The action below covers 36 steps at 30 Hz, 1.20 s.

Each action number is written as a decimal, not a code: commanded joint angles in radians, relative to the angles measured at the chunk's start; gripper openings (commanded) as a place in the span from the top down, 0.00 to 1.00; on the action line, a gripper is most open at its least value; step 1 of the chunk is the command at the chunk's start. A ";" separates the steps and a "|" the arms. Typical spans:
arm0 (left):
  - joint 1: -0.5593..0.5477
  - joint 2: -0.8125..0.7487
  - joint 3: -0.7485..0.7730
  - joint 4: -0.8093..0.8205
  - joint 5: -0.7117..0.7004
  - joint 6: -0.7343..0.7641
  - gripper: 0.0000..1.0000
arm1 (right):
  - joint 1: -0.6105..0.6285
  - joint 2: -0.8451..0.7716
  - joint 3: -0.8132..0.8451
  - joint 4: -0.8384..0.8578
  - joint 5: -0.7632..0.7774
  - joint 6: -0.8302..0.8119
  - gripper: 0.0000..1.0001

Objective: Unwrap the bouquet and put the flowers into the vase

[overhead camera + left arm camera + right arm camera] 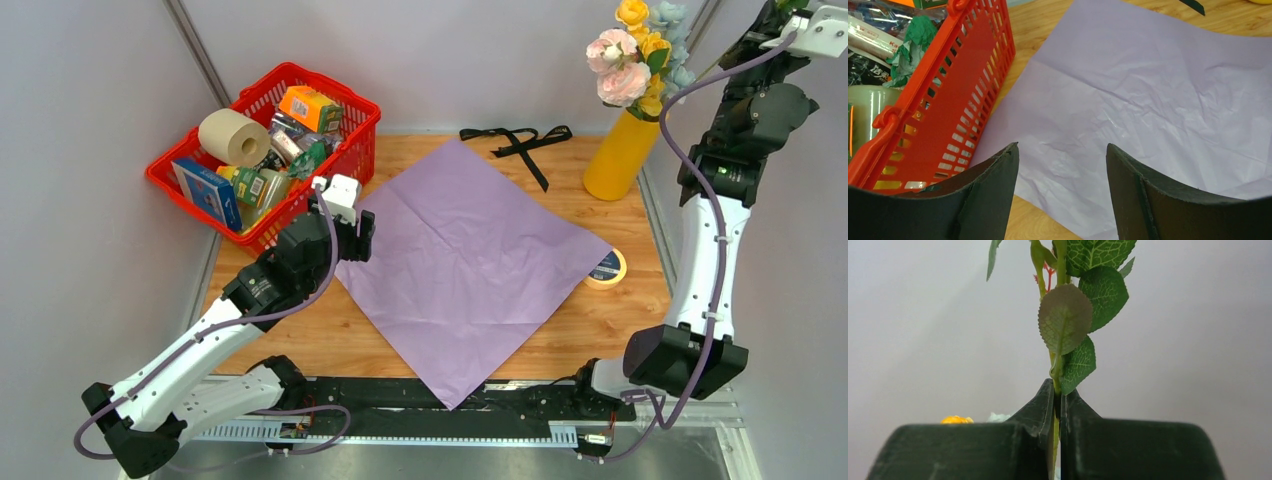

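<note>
Pinching a leafy stem [1054, 371] in the tightly closed right gripper [1058, 395], with the left gripper [1062, 146] spread wide and empty above flat wrapping paper [1148, 100].

I am wearing white shells over black joints on my left arm [188, 362] and my right arm [705, 260], both bolted to the black base rail [430, 400]. A lilac-grey cable [331, 250] is running along each arm from that rail, and a white camera block [340, 192] is capping each wrist at the end farthest from the rail. My left gripper [1062, 150] and right gripper [1059, 390] are showing dark, matte, wedge-shaped fingers [993, 195] with rough-cut edges.
</note>
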 commanded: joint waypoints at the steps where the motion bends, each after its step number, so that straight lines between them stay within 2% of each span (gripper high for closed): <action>1: -0.002 -0.016 0.003 0.030 -0.002 0.020 0.28 | -0.004 0.021 0.056 0.045 -0.046 0.022 1.00; 8: -0.004 -0.032 -0.003 0.039 0.013 0.019 0.28 | -0.005 0.117 0.106 0.137 -0.098 -0.017 1.00; 17: -0.004 -0.035 -0.003 0.037 0.006 0.020 0.28 | -0.004 0.202 0.157 0.093 -0.086 -0.032 1.00; 25: -0.002 -0.029 -0.004 0.041 0.012 0.019 0.28 | -0.007 0.217 0.060 0.123 -0.109 -0.066 1.00; 36: -0.004 -0.036 -0.006 0.042 0.004 0.019 0.28 | -0.004 0.291 -0.090 0.171 -0.160 -0.026 1.00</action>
